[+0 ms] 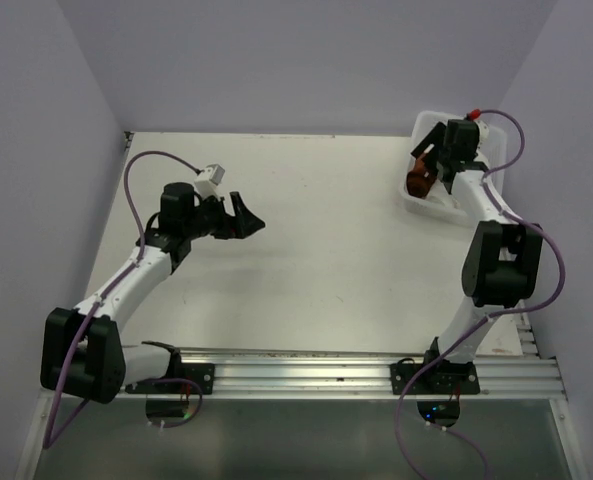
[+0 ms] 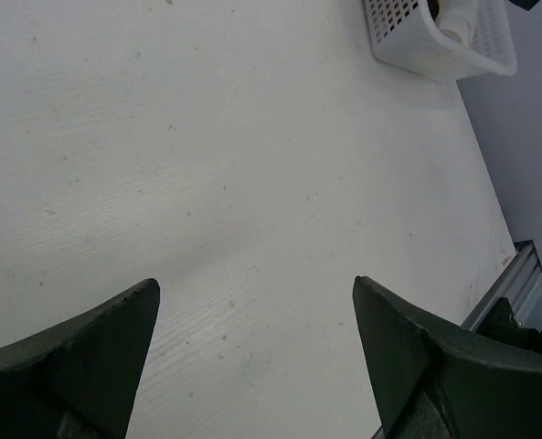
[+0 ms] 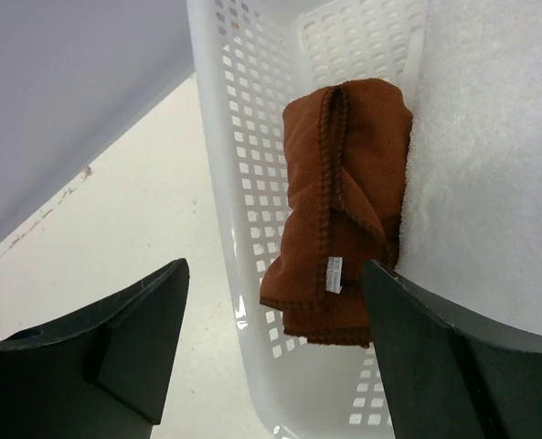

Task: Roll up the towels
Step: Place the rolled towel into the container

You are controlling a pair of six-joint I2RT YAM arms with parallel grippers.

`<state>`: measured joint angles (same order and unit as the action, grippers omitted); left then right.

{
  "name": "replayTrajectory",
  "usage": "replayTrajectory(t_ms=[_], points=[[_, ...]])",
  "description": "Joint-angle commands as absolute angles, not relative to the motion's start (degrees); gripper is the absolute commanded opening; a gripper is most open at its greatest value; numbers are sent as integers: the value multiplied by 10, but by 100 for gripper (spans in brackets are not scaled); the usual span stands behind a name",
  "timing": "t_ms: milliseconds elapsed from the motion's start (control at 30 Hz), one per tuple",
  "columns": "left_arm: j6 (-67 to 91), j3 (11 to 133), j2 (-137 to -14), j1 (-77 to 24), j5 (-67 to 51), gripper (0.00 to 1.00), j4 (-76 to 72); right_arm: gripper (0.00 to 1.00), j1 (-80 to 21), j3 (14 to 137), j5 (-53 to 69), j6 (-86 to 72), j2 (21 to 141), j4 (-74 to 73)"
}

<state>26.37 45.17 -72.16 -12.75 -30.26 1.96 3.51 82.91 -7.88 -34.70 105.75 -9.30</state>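
Observation:
The rust-brown towel (image 3: 339,210) lies loosely folded inside the white perforated basket (image 3: 217,137), with a small white label showing on it. The white towel (image 3: 490,165) rests against it on the right, in the same basket. My right gripper (image 3: 275,265) hangs open above the basket, touching neither towel. In the top view that gripper (image 1: 431,165) is over the basket (image 1: 408,203) at the far right, beside the brown towel (image 1: 420,182). My left gripper (image 1: 244,222) stands open over bare table at mid-left, with nothing between its fingers (image 2: 115,338).
The basket (image 2: 435,50) sits against the right wall near the far corner. Lilac walls close the table on the left, back and right. An aluminium rail (image 1: 306,375) carrying both arm bases runs along the near edge. Purple cables loop off both arms.

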Motion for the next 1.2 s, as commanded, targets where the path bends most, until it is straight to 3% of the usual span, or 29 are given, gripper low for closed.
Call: replayTrajectory(t_ms=[0, 133, 300, 433, 600, 733, 1167], points=[[259, 448, -698, -116, -303, 91, -7, 80, 36, 823, -65, -332, 1010, -134], [250, 450, -681, -108, -292, 100, -5, 79, 36, 772, -33, -321, 952, -121], [226, 456, -643, -101, -244, 100, 19, 80, 25, 665, 65, -295, 827, -68], [212, 462, -612, -81, -183, 100, 40, 99, -52, 622, 59, -228, 744, -104], [191, 476, -565, -62, -38, 100, 95, 99, -164, 610, -12, -171, 673, -218], [174, 466, -532, -62, 25, 100, 98, 99, -185, 613, -14, -158, 629, -292], [170, 462, -536, -63, 31, 100, 100, 99, -189, 561, -54, -181, 592, -297]])
